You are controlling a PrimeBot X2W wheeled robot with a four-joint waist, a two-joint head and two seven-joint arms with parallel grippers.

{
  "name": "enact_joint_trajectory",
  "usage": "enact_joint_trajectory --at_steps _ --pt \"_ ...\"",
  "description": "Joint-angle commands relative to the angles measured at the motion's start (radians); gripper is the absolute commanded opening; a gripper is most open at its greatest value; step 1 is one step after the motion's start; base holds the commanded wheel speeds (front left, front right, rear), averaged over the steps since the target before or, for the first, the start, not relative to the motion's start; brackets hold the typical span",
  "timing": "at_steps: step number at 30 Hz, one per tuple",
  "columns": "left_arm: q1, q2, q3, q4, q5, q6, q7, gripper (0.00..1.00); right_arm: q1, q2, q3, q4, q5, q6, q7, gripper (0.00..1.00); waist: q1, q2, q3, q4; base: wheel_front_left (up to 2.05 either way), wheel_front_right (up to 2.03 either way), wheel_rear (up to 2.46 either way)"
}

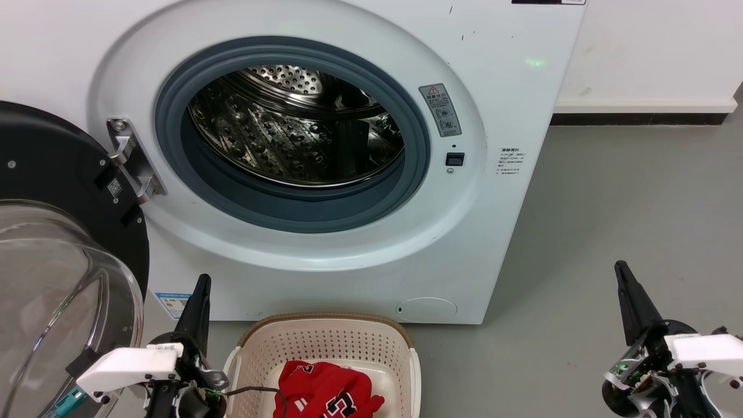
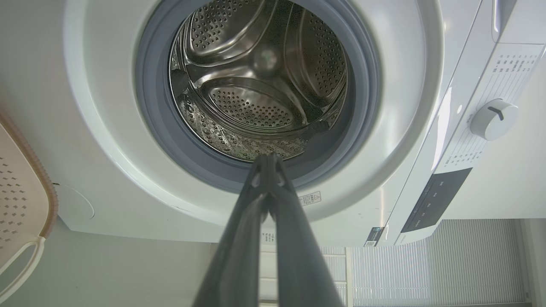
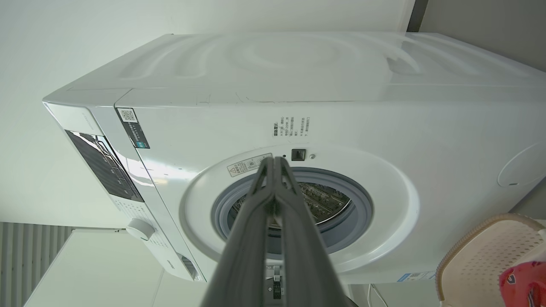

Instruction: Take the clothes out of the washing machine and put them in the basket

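The white washing machine (image 1: 499,75) stands ahead with its porthole open, and the steel drum (image 1: 296,125) shows no fabric inside. On the floor before it sits the cream basket (image 1: 325,339), holding red clothes (image 1: 325,392) with white-black lettering. My left gripper (image 1: 201,284) is shut and empty, just left of the basket. Far to the right over the grey floor, my right gripper (image 1: 621,270) is shut and empty too. In the left wrist view the left gripper (image 2: 268,158) points at the drum (image 2: 260,81). The right wrist view has the right gripper (image 3: 275,161) closed before the machine (image 3: 298,123), with the basket (image 3: 477,251) and clothes (image 3: 524,281) at the lower right.
The black-rimmed glass door (image 1: 52,244) hangs open at the left, close beside my left arm. Grey floor (image 1: 627,209) stretches to the right of the machine up to a white wall with a dark skirting (image 1: 638,119).
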Motion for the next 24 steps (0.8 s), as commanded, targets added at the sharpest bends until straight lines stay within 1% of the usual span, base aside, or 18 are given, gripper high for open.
enact_joint_trajectory --at_steps 1,24 --pt "-0.007 -0.001 0.003 0.0 -0.002 -0.004 0.003 0.0 -0.013 0.003 -0.001 0.002 -0.003 0.0 0.004 0.0 -0.0001 -0.0001 0.0 0.0 0.0 0.0 0.0" --pt "-0.007 -0.001 0.003 0.0 -0.002 -0.004 0.002 0.0 -0.014 0.008 -0.009 0.002 -0.01 0.0 0.008 0.0 -0.0001 -0.0001 0.0 0.0 0.0 0.0 0.0"
